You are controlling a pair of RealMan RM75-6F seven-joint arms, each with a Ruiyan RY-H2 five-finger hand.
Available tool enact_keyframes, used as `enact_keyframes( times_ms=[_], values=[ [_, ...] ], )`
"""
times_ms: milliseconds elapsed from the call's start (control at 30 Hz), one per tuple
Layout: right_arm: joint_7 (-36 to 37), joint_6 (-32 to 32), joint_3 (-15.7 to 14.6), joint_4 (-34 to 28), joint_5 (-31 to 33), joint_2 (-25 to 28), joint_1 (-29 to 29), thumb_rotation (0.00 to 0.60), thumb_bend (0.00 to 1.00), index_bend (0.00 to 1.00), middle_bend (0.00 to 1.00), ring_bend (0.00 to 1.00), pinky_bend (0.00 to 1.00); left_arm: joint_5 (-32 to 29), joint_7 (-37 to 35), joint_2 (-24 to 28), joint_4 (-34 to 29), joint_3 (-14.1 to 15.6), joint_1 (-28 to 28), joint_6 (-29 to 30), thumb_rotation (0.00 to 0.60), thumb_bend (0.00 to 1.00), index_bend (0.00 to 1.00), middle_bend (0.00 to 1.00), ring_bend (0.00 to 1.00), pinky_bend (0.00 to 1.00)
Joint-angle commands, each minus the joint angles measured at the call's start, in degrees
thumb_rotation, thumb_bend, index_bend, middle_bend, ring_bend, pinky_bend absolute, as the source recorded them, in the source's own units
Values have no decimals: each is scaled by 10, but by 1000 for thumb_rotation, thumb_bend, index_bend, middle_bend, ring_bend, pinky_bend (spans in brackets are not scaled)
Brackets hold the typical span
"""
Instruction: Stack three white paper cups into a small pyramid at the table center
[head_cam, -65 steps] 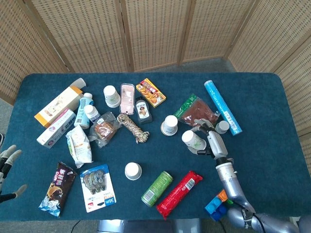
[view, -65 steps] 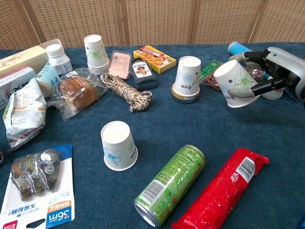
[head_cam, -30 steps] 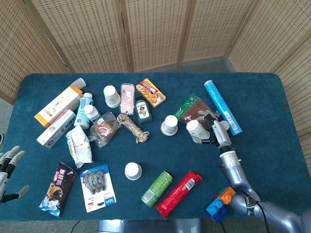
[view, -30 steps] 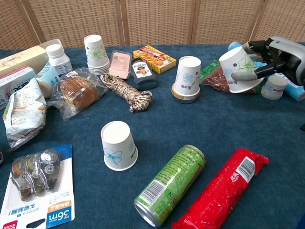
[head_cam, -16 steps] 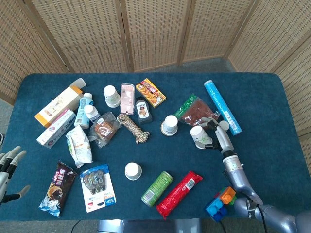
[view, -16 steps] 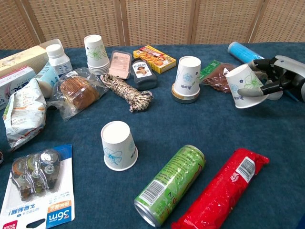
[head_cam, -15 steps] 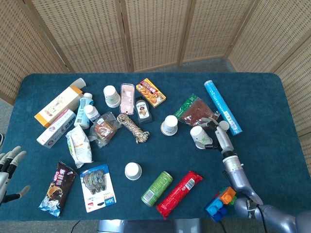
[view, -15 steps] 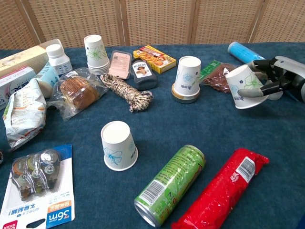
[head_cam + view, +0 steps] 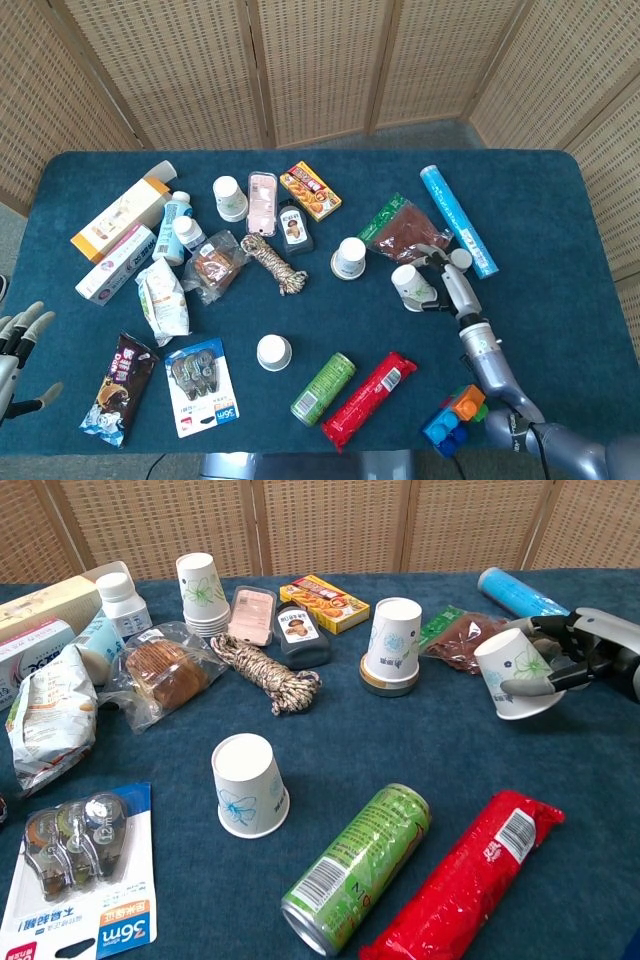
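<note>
My right hand (image 9: 590, 652) (image 9: 447, 287) grips an upside-down white paper cup (image 9: 514, 674) (image 9: 409, 285), tilted, low over the table's right side. A second inverted cup (image 9: 392, 638) (image 9: 350, 257) stands on a round tin near the centre back. A third inverted cup (image 9: 248, 785) (image 9: 273, 351) stands alone on the cloth in front. A stack of cups (image 9: 200, 592) (image 9: 230, 197) stands at the back left. My left hand (image 9: 20, 345) hangs open over the table's left edge, holding nothing.
A green can (image 9: 355, 868) and a red snack packet (image 9: 466, 875) lie in front. Rope (image 9: 272, 675), boxes, bottles and snack bags crowd the left and back. A blue tube (image 9: 515, 592), a brown packet (image 9: 465, 638) and toy bricks (image 9: 452, 418) lie near my right arm.
My right hand with its cup swung back towards the far right, then came forward and lower, and now sits a little lower than half a second ago. Left hand barely moved.
</note>
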Motion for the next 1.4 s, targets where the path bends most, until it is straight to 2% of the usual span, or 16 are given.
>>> enact_keyframes(
  times_ms=[33,167,267,667,1067,1400],
  values=[
    [7,5,-3,2,-5,2,-3,600,291,367,123,0,0,0,-1,0,0,0,0,0,600,273,0,0,0,0],
    [22,18,-8,2,-17,9,-9,600,378,348,120,0,0,1,-1,1,0,0,0,1,600,273,0,0,0,0],
    [29,25,-15,7,-26,11,-12,600,401,338,115,0,0,2,0,0,0,1,0,1,600,272,0,0,0,0],
    [62,38,-27,38,-43,10,-16,600,441,264,90,0,0,3,6,-2,-1,2,1,1,600,272,0,0,0,0],
    [83,50,-44,62,-63,8,-19,600,468,114,61,0,0,5,4,-1,-1,2,1,2,600,272,0,0,0,0],
    [90,68,-41,52,-63,23,-24,600,469,97,53,0,0,5,3,-1,-1,2,1,2,600,272,0,0,0,0]
  ],
)
